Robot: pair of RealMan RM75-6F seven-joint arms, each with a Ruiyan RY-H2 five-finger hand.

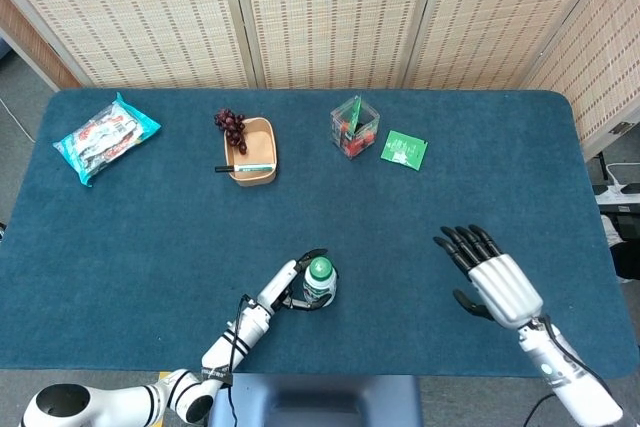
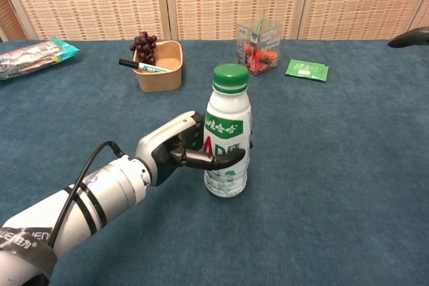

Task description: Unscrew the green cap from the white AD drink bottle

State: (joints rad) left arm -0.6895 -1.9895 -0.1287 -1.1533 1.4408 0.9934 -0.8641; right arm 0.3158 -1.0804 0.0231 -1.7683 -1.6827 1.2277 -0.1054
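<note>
The white AD drink bottle (image 2: 226, 145) stands upright near the table's front edge, its green cap (image 2: 230, 78) screwed on top; from above the cap (image 1: 319, 269) shows over the bottle (image 1: 320, 287). My left hand (image 2: 177, 150) grips the bottle's lower body from the left, fingers wrapped around it, also seen in the head view as the left hand (image 1: 290, 290). My right hand (image 1: 487, 280) hovers open, fingers spread, well to the right of the bottle. Only one dark fingertip of the right hand (image 2: 410, 37) shows at the chest view's right edge.
At the back stand a wooden bowl (image 1: 258, 155) with a marker, grapes (image 1: 231, 127) beside it, a clear box (image 1: 354, 128) of red and green items, a green packet (image 1: 404, 149) and a snack bag (image 1: 104, 136) at far left. Blue cloth covers the table (image 1: 150, 237).
</note>
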